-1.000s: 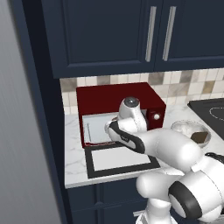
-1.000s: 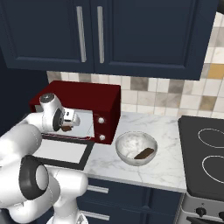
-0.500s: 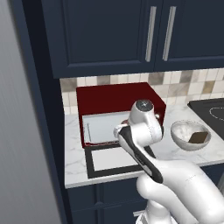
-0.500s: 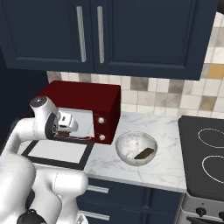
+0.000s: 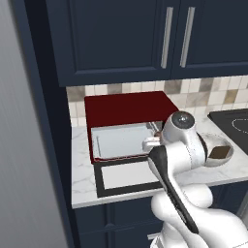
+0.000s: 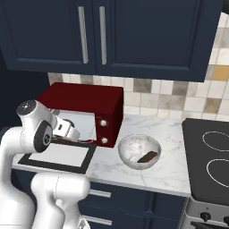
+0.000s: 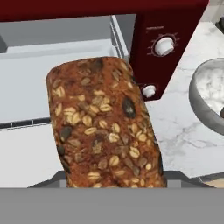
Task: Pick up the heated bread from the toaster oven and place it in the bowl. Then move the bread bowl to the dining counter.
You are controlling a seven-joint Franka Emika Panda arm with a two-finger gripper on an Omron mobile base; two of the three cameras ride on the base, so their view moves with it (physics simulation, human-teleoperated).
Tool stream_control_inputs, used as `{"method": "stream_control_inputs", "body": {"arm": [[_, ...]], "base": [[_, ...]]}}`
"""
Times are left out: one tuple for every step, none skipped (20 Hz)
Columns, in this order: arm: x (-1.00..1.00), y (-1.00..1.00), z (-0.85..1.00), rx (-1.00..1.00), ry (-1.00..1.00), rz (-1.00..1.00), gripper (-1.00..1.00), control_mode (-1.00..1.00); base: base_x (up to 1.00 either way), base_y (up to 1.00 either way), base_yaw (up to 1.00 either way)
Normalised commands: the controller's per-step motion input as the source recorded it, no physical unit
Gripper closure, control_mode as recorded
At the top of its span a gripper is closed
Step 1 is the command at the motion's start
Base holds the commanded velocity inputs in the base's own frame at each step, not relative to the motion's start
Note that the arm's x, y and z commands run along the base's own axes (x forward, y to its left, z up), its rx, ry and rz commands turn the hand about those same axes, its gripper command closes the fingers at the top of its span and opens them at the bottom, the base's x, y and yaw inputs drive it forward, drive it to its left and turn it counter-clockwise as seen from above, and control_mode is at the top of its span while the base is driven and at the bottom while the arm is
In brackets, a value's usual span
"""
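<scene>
Before toaster oven (image 7: 166, 39): tool grips bread (image 7: 103, 127).

rough seeded bread (image 7: 103, 127), veined marble counter (image 7: 183, 131)

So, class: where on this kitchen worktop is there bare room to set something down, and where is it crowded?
Bare marble lies between the toaster oven and the hob, behind the bowl, and along the front edge below the bowl. It is crowded at the oven's mouth: the open door covers the counter there, and the gripper hangs over it with the bread.
</scene>
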Motion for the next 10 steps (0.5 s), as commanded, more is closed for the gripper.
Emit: {"method": "stream_control_inputs", "body": {"arm": [[-0.59,-0.64,0.92,0.13,0.0,-0.17,1.0,-1.0],[-0.39,-0.52,0.92,0.09,0.0,-0.19,1.0,-1.0],[-0.19,-0.52,0.85,0.07,0.02,-0.21,1.0,-1.0],[-0.12,-0.69,0.73,0.09,0.06,-0.24,1.0,-1.0],[-0.11,-0.8,0.61,0.08,0.05,-0.23,1.0,-1.0],[-0.06,-0.89,0.46,0.05,0.04,-0.22,1.0,-1.0],[-0.01,-0.98,0.33,0.04,0.05,-0.23,1.0,-1.0],[0.0,-1.0,0.16,0.04,0.05,-0.22,1.0,-1.0],[0.0,-1.0,0.0,0.02,0.07,-0.22,1.0,-1.0],[0.16,-1.0,0.0,0.0,0.12,-0.24,1.0,-1.0]], "base": [[0.0,0.0,0.0],[0.0,0.0,0.0],[0.0,0.0,0.0],[0.0,0.0,0.0],[0.0,0.0,0.0],[0.0,0.0,0.0],[0.0,0.0,0.0],[0.0,0.0,0.0],[0.0,0.0,0.0],[0.0,0.0,0.0]]}}
